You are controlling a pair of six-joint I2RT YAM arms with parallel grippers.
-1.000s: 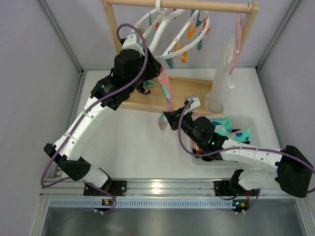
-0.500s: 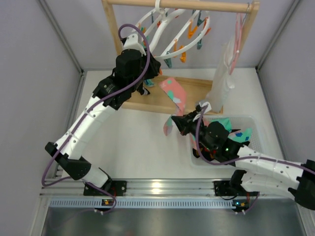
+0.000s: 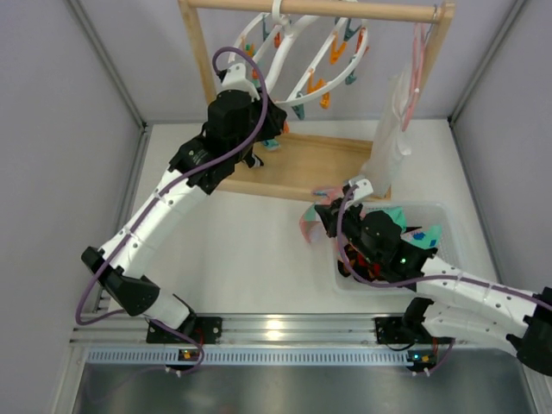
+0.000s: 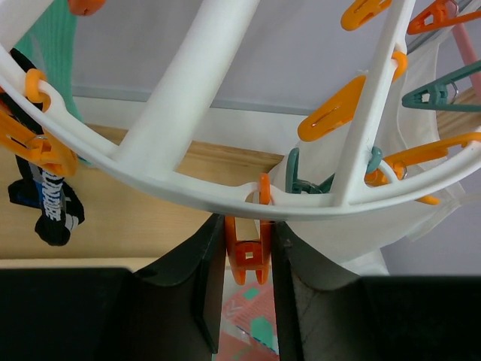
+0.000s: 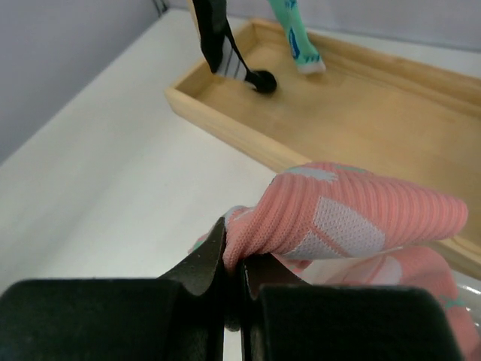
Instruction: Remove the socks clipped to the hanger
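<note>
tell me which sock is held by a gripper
The pink sock, pinched by the right gripper; the black sock and teal sock hang over the wooden tray.

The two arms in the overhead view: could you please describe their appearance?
The left arm and right arm have white tubular links, black joints and a looping purple cable each. A green light glows on the right arm. The left gripper and right gripper are black.
</note>
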